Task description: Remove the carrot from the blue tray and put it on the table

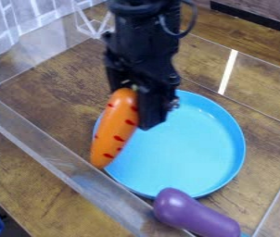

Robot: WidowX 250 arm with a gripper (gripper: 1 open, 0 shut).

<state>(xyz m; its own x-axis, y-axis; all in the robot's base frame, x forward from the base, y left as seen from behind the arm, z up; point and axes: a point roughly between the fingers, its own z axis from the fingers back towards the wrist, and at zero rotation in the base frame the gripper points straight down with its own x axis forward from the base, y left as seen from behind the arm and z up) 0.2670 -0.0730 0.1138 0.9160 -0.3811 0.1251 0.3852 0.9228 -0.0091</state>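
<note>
- One black gripper (140, 104) points down with its jaws narrowed on the upper end of the carrot (115, 127); the leafy top is hidden behind the fingers.
- Held this way, the carrot hangs tilted in the air, its lower tip over the left rim of the blue tray (229, 157), which lies near the table's (44, 83) front edge.
- Only the top end is pinched, so the carrot could swing or slip out if the arm moves sharply.
- Let go here, it would likely strike the rim and roll back into the tray.
- Little bare wood lies between the tray and the clear acrylic wall (44, 153) along the front-left edge; a hasty swing could knock the carrot against it.
- Nearby, a purple eggplant toy (195, 213) rests at the tray's front edge, clear of the likely drop spot.
</note>
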